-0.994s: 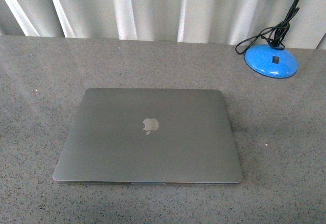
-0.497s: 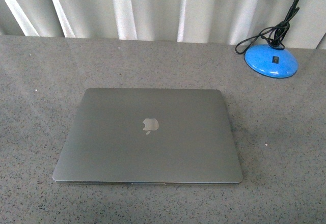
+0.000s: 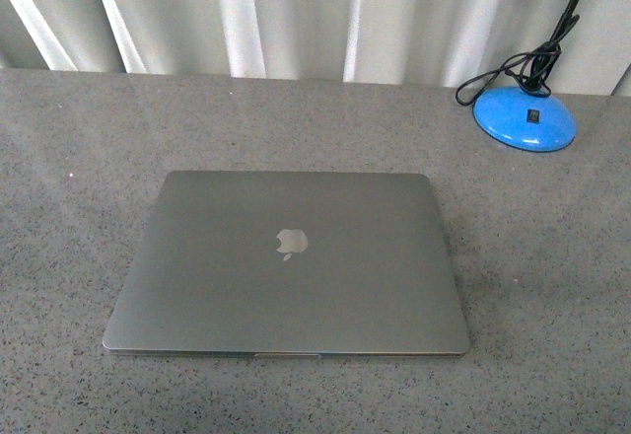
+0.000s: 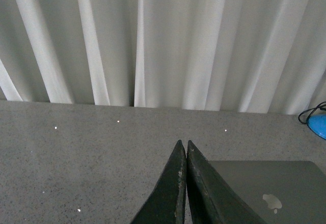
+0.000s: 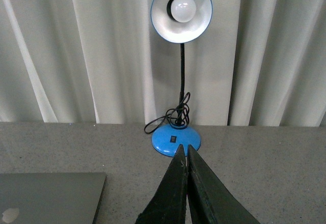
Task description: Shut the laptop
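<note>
Already the laptop (image 3: pixel 286 261) lies flat on the grey speckled bench (image 3: pixel 79 158), lid down with the apple logo facing up, so by my judgement the closing is done. It looks a rigid metal slab, fairly heavy for its thinness, smooth and likely slippery on top, with a fragile screen inside (none of which shows now). If it needed handling again, I judge the front edge of the lid the place to press or lift, never the middle of the panel.

Neither arm shows in the front view. In the left wrist view the left claw (image 4: pixel 183 147) has its fingers pressed together, gripping nothing, clear of the laptop's lid. The right claw (image 5: pixel 185 152) is likewise pinched closed and empty, pointing toward the blue desk lamp (image 5: pixel 177 140) at the far right of the bench, before the pale curtain (image 3: pixel 296 15).
</note>
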You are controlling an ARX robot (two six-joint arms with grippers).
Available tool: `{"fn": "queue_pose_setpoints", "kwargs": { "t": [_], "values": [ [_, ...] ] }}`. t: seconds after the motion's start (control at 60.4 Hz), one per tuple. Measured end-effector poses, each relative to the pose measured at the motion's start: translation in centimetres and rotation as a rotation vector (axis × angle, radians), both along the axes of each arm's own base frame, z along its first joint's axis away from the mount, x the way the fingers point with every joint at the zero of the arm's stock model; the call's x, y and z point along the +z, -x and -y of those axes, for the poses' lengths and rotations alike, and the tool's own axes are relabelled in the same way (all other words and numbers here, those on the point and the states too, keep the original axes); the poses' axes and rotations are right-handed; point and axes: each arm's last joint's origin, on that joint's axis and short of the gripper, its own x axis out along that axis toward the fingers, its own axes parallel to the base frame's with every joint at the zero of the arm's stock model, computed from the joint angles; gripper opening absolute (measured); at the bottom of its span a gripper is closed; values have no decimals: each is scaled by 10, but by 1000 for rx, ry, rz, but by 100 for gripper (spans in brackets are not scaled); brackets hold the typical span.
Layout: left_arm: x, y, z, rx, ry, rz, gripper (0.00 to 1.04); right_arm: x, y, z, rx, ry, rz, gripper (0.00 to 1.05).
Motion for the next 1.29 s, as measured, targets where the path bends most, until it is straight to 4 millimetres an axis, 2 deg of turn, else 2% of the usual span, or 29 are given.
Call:
{"fn": "queue_pose_setpoints", "kwargs": {
  "t": [0.199,0.249,0.729,0.779,0.845,1.292],
  "values": [
    [0,0,0,0,1,0,4,0,0,0,0,0,-2,1],
    [0,0,0,0,0,0,12,0,0,0,0,0,-2,5],
    [0,0,0,0,0,0,99,0,0,0,0,0,-2,91],
    [0,0,0,0,0,0,98,0,0,0,0,-1,-2,97],
    [0,0,0,0,0,0,98,0,0,0,0,-1,-2,94],
    [0,0,0,0,0,0,98,0,0,0,0,-1,-2,95]
  ]
}}
